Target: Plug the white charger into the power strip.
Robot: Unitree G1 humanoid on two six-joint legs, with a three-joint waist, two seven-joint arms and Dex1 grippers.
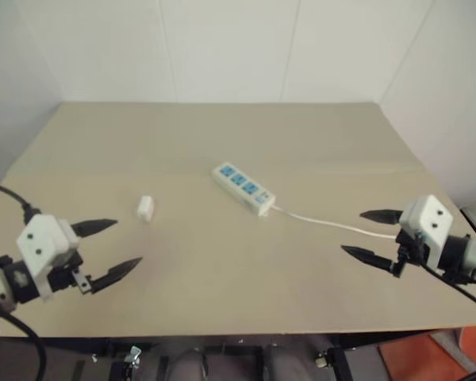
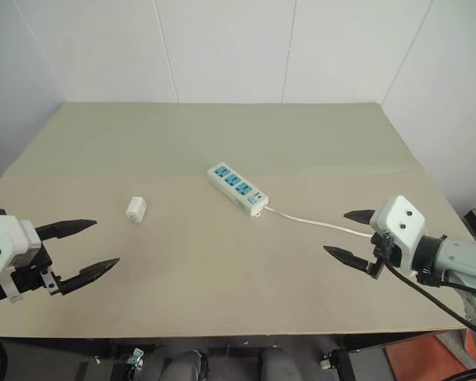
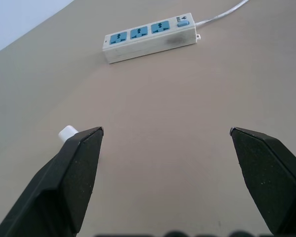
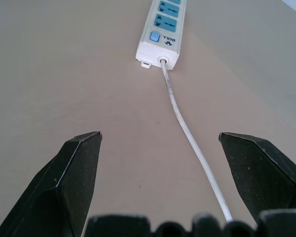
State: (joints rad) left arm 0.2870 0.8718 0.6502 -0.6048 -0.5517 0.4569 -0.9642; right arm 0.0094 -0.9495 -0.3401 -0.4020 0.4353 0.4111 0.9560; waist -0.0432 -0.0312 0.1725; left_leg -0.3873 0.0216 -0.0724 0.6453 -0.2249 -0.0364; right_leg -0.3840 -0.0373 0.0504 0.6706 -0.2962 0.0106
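Note:
The white charger [image 1: 145,209] lies on the table, left of centre, a small plain block. In the left wrist view the charger [image 3: 67,133] peeks out beside one black finger. The power strip [image 1: 243,188] lies slanted at the table's middle, three blue socket faces up, and its thin white cord [image 1: 333,225] trails toward the right. My left gripper [image 1: 111,248] hovers open at the near left, short of the charger, nothing between its fingers. At the near right my right gripper [image 1: 369,235] stands open and empty above the cord, pointing toward the strip [image 4: 162,29].
The beige table [image 1: 222,302] ends in a front edge close below both grippers. White walls close in behind and on the right. An orange object [image 1: 424,357] sits on the floor at the lower right.

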